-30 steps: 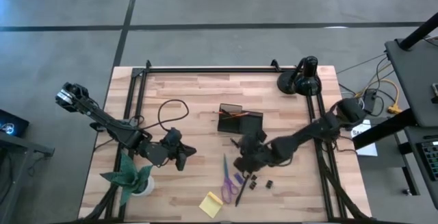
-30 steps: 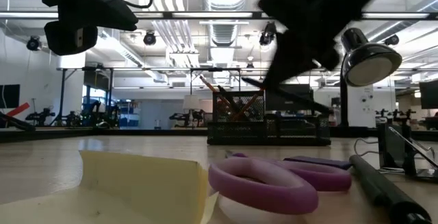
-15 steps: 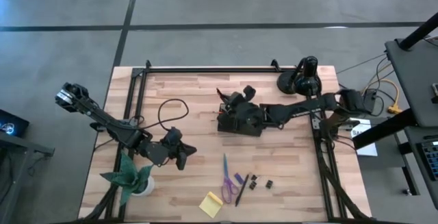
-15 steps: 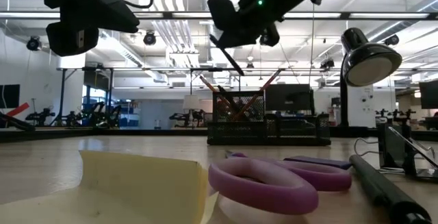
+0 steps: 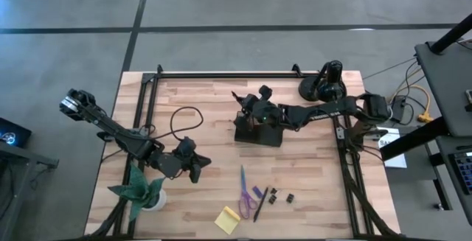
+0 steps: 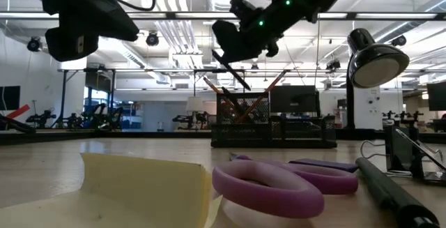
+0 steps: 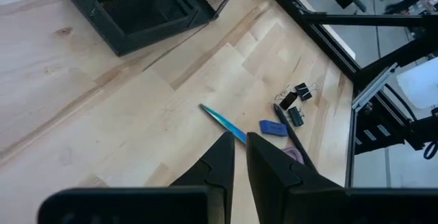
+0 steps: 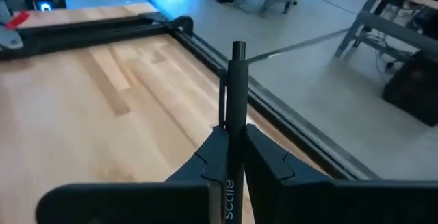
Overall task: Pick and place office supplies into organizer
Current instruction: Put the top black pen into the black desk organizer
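Above organizer, black pen tilted in right gripper

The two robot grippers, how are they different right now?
The right gripper is shut on a black pen; the left gripper holds nothing, its fingers nearly together. The right gripper hangs above the organizer at mid-table; the left gripper waits near the green paper plant. Both are dark, with two fingers.
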You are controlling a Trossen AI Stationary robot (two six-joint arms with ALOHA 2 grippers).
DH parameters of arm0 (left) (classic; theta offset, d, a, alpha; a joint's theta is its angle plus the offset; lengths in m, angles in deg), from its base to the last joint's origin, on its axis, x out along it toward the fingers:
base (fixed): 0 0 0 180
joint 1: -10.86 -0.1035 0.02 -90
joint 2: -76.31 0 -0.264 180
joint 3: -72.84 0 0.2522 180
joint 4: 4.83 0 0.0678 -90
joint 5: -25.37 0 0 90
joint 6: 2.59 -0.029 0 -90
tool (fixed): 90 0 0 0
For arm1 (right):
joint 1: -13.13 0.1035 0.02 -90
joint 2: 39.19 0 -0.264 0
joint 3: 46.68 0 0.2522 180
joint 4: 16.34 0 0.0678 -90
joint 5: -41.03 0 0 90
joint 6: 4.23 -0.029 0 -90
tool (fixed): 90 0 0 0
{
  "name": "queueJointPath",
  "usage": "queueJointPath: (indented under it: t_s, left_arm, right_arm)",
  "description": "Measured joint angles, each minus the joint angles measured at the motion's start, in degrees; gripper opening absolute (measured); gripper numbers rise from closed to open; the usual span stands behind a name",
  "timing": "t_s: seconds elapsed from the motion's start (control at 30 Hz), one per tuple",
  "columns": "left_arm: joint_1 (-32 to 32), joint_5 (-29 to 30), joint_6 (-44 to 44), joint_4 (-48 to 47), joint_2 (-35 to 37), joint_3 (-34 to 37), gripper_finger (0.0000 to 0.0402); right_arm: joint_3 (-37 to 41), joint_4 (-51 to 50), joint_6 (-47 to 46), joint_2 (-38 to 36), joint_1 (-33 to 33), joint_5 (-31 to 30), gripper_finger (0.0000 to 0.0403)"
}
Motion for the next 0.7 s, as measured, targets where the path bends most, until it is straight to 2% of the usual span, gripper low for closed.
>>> queueJointPath:
  t_s: [0.37,0.7]
  left_arm:
    - [0.0,-0.01,-2.43,0.29,0.0,0.04,0.0024]
    - [-0.37,0.0,-2.45,0.56,0.67,0.04,0.0024]
  right_arm:
    - [-0.33,6.84,0.78,7.98,0.11,3.72,0.0022]
    - [-0.13,-0.03,-2.98,6.43,3.51,-6.48,0.0054]
